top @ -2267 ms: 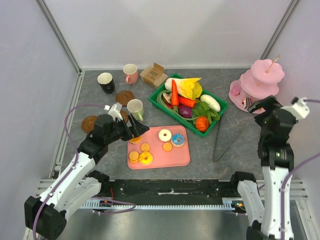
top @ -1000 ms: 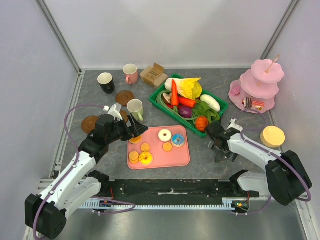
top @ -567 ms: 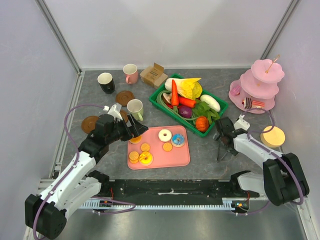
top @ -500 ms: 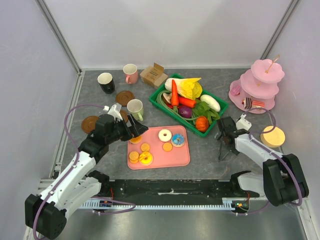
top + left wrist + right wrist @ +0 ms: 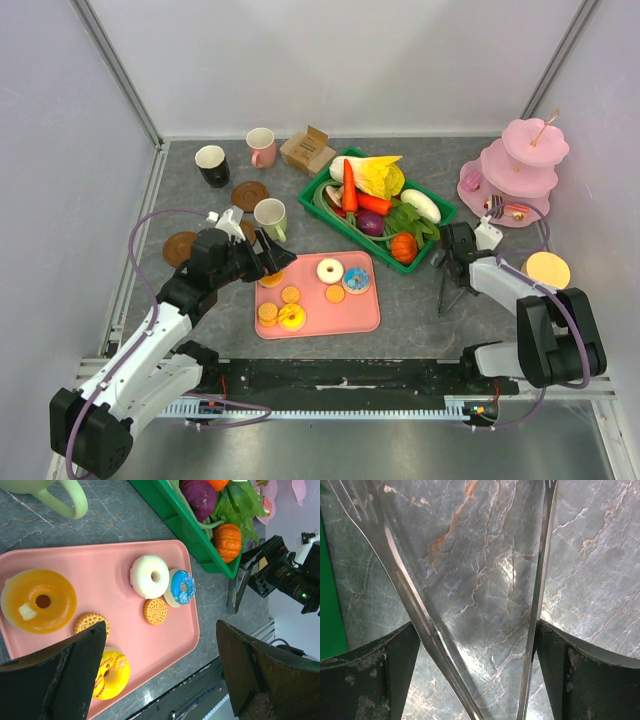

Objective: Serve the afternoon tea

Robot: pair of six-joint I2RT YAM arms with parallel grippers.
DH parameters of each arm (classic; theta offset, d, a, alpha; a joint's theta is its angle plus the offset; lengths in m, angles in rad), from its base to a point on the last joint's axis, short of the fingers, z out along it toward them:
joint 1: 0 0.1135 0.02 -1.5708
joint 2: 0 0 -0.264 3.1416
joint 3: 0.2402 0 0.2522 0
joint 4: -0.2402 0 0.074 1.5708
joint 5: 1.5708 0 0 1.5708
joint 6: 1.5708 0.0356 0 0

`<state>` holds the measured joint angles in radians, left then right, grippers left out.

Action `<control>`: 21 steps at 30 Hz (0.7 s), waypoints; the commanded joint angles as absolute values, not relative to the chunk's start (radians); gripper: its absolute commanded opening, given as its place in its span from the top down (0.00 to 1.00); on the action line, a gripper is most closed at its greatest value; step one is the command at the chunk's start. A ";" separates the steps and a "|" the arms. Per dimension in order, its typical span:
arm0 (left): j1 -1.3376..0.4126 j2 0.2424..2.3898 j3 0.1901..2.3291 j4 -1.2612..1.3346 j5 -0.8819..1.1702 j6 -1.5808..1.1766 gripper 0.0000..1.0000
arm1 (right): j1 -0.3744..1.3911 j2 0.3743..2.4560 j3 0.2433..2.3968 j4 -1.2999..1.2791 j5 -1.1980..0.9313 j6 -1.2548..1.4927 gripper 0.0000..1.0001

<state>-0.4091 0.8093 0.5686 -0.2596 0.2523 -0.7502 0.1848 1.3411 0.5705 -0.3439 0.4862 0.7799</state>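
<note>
A pink tray (image 5: 360,312) holds an orange donut (image 5: 39,605), a white donut (image 5: 150,576), a blue donut (image 5: 182,586), a yellow donut (image 5: 111,675) and several round biscuits (image 5: 155,611). My left gripper (image 5: 272,258) is open and empty, hovering over the tray's left side (image 5: 160,625). A pale-green mug (image 5: 270,218), a black mug (image 5: 212,165), a pink mug (image 5: 261,147) and brown coasters (image 5: 250,194) stand at the far left. My right gripper (image 5: 449,268) is open, low over metal tongs (image 5: 445,290), with its jaws straddling both tong arms (image 5: 540,580).
A green basket (image 5: 440,215) of toy vegetables sits behind the tray. A cardboard box (image 5: 307,150) is at the back. A pink tiered stand (image 5: 520,170) with a cake slice is at the far right. Walls close in on three sides.
My right arm came down from the pink stand to the tongs, then shifted slightly to the right and farther along them. My left arm has not moved.
</note>
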 commanded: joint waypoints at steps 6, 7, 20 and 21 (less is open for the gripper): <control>-0.414 0.816 0.575 -0.245 0.236 -0.739 0.05 | 0.149 1.365 0.505 -0.403 0.431 0.770 0.18; -0.414 0.818 0.577 -0.247 0.236 -0.739 0.05 | 0.150 1.335 0.505 -0.420 0.434 0.770 0.22; -0.414 0.790 0.583 -0.275 0.230 -0.746 0.05 | 0.150 0.869 0.584 -0.741 0.319 0.799 0.39; -0.416 0.785 0.584 -0.278 0.230 -0.749 0.05 | 0.150 0.838 0.598 -0.762 0.301 0.793 0.39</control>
<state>-0.4118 0.8139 0.5686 -0.2638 0.2375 -0.7502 0.1524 0.9375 0.5163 -0.6304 0.3466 0.7837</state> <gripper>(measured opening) 0.949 0.620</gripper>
